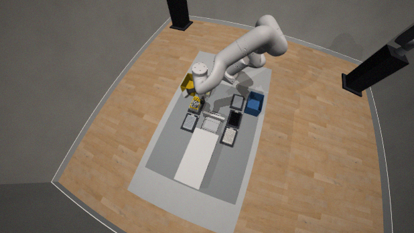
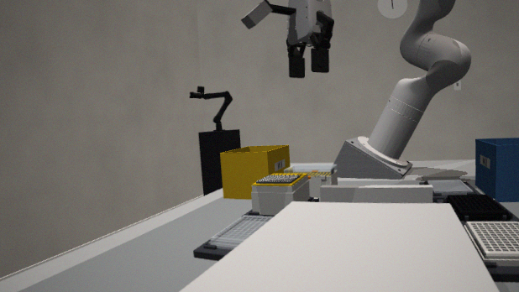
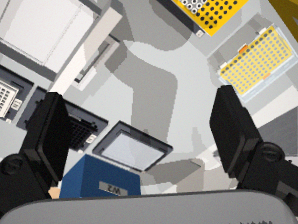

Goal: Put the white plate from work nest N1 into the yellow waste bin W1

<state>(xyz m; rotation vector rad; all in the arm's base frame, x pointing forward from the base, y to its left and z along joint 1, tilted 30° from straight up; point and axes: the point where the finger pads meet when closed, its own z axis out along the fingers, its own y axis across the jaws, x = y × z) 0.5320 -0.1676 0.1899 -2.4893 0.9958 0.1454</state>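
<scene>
A white well plate (image 1: 228, 136) lies in a dark nest at the bench's front right, also in the side view (image 2: 495, 238); I cannot read the nest labels. A paler grey plate (image 1: 189, 122) lies in a nest on the left. My gripper (image 2: 308, 63) is open and empty, high above the bench near the tip box, with its fingers wide apart in the wrist view (image 3: 140, 132).
A tip box with a yellow lid (image 1: 195, 104) stands beside W1, and a yellow plate (image 3: 256, 59) lies behind it. The long white cooler (image 1: 197, 157) with its drawer (image 1: 211, 124) fills the middle. A black plate (image 1: 234, 118), a grey plate (image 1: 237, 101) and a blue bin (image 1: 254, 104) stand on the right.
</scene>
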